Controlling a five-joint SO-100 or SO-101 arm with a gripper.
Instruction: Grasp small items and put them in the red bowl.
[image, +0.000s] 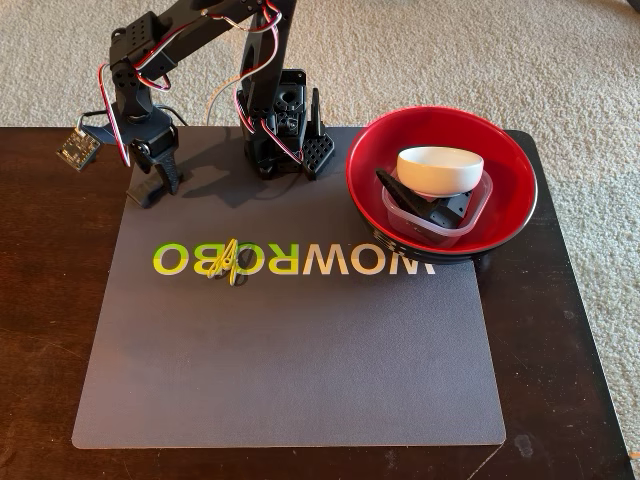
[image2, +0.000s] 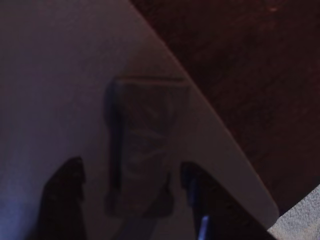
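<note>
**Claw low at mat corner, yellow clip left out**

Claw (image: 158, 185) down at the back-left corner of the grey mat (image: 300, 380), fingers spread apart. Wrist view (image2: 132, 200) confirms a gap with something dim and boxy between the tips, too blurred to name; cannot tell if anything is gripped. Red bowl (image: 520, 190) at the back right of the mat, already holding a clear tub (image: 400, 215), white bowl (image: 440, 170) stacked on top and black pieces (image: 440, 215) tucked inside. Yellow clip (image: 228, 262) alone on the mat lettering, well apart from both claw and bowl, probably next to collect. Dark table (image: 40, 330) under everything.
</note>
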